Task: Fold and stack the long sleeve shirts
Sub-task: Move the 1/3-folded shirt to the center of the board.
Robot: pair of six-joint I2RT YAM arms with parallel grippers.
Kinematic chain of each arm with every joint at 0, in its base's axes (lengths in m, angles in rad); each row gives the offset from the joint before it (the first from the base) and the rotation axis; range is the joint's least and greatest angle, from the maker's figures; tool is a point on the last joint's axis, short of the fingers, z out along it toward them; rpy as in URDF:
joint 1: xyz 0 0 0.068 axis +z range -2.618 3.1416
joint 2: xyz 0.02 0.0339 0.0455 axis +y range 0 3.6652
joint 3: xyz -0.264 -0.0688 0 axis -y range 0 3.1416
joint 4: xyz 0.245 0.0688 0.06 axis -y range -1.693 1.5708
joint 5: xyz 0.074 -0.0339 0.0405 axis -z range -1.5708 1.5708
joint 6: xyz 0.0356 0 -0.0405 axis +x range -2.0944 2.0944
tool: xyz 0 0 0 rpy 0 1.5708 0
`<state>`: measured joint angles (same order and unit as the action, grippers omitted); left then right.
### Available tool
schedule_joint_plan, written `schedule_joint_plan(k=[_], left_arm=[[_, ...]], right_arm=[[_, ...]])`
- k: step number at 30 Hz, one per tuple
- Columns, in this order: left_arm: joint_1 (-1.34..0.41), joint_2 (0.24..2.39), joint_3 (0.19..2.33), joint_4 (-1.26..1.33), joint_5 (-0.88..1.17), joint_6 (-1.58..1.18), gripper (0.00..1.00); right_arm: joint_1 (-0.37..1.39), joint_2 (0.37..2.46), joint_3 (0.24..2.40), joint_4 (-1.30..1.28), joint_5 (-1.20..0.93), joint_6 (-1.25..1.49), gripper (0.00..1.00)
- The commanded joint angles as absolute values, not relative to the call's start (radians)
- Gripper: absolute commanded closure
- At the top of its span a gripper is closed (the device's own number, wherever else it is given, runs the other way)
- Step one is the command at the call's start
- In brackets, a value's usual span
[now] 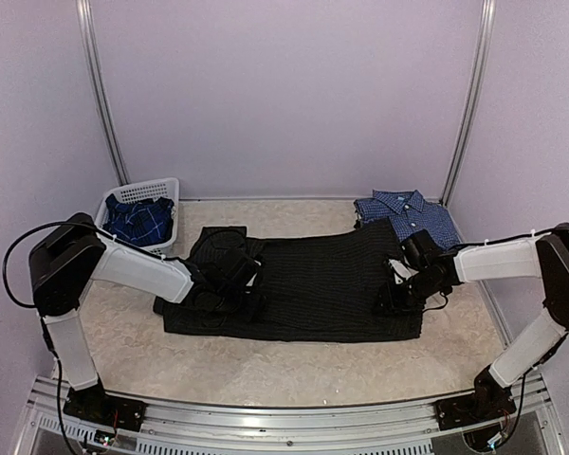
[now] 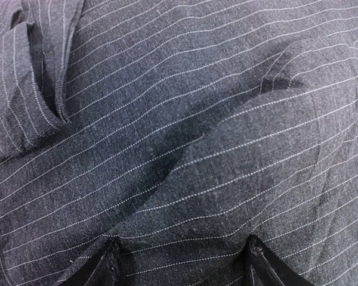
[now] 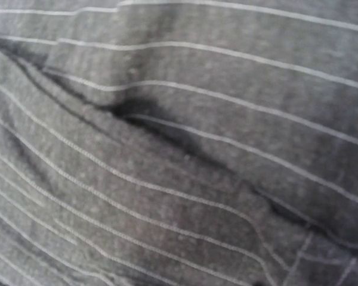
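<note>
Mid-table: black pinstriped shirt (image 1: 322, 284), spread flat. Your left gripper (image 2: 182, 271) is on its left end, fingers wide; your right gripper (image 1: 389, 300) is on its right end, opening not discernible. Far right: folded blue-checked shirt (image 1: 410, 216). Far left: basket (image 1: 167, 190) holding dark plaid shirt (image 1: 138, 221).

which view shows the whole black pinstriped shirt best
The top external view: the black pinstriped shirt lies spread out, most of its outline visible. Both wrist views show only close-up patches of its striped cloth.
</note>
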<state>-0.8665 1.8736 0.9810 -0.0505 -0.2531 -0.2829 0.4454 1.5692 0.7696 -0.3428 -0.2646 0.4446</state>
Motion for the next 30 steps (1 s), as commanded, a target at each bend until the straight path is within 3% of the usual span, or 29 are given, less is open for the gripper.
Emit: schedule_joint_plan(k=[1,11,21,30], left_arm=[[-0.908,1.834,0.903,-0.235,-0.26,-0.362,0.34],[-1.078,1.694,0.83,-0.418,-0.313,-0.532,0.32],[-1.062,1.62,1.024,-0.409,-0.511,-0.397,0.01],[-0.748,1.627,1.068,-0.294,-0.14,-0.303,0.01]], right_arm=[[0.471,1.495,0.658,-0.518,-0.243,0.549,0.53],[0.536,1.3,0.617,-0.677,-0.188,0.65,0.52],[0.533,1.297,0.893,-0.608,0.002,0.499,0.47],[0.361,1.446,1.017,-0.367,-0.052,0.272,0.44]])
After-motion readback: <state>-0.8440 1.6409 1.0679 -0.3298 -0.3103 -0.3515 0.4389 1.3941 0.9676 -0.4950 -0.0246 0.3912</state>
